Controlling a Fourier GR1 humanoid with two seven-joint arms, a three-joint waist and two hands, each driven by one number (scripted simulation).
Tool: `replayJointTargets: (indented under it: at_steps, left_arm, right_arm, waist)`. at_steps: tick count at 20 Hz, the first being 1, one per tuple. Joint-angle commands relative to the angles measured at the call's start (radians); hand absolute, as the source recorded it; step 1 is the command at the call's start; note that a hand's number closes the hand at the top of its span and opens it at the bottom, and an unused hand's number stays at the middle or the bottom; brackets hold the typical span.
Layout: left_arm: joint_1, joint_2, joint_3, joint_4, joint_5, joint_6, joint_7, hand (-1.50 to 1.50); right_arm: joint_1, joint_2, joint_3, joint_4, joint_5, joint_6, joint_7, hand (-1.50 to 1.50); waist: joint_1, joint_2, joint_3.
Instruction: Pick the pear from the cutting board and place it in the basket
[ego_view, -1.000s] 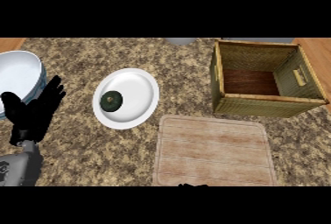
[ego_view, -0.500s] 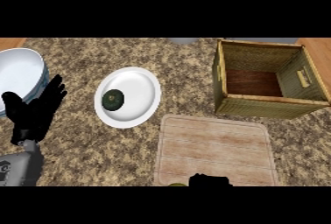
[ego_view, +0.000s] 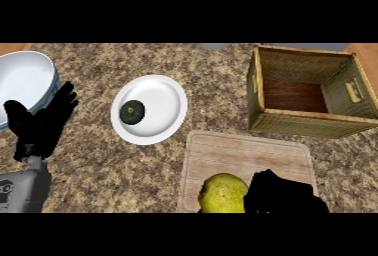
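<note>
My right hand (ego_view: 284, 194) is coming in at the lower edge over the cutting board (ego_view: 247, 155), holding the pear (ego_view: 223, 194). The pear is held over the board's near end. My left hand (ego_view: 40, 124) is resting open, fingers up and apart. The basket (ego_view: 307, 91) is standing beyond the board.

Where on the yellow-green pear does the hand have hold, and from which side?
The black right hand grips the yellow-green pear round its broad body from its right. It is held above the wooden cutting board's near edge, left side unobstructed.
</note>
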Motion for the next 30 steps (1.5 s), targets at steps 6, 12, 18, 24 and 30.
replayJointTargets:
  at_steps: [6, 12, 18, 24, 30]
  left_arm:
    - [-0.048, -0.014, -0.009, 0.039, -0.016, 0.016, -0.011, 0.00]
    - [0.030, -0.001, 0.008, 0.010, 0.016, -0.029, -0.047, 0.00]
    - [-0.001, -0.003, 0.011, 0.036, 0.010, -0.022, -0.028, 0.00]
    - [0.014, -0.031, -0.009, 0.015, -0.023, 0.017, -0.034, 0.00]
    - [-0.017, -0.033, 0.000, 0.026, -0.010, 0.015, -0.024, 0.00]
  right_arm:
    - [-0.509, 0.064, -0.407, -0.023, -0.216, 0.350, 0.288, 1.50]
    - [-0.726, -0.048, -0.765, 0.201, -0.440, 0.442, 0.151, 1.50]
    - [-0.773, -0.070, -0.808, 0.410, -0.466, 0.314, 0.018, 1.50]
    - [-0.682, -0.078, -0.924, 0.460, -0.445, 0.184, 0.008, -1.50]
    - [-0.785, -0.132, -0.918, 0.722, -0.502, 0.122, -0.172, -1.50]
  waist:
    - [0.009, 0.005, 0.005]
    - [0.005, 0.001, 0.008]
    - [-0.003, -0.001, 0.008]
    - [-0.007, -0.002, 0.008]
    - [-0.003, 0.000, 0.008]
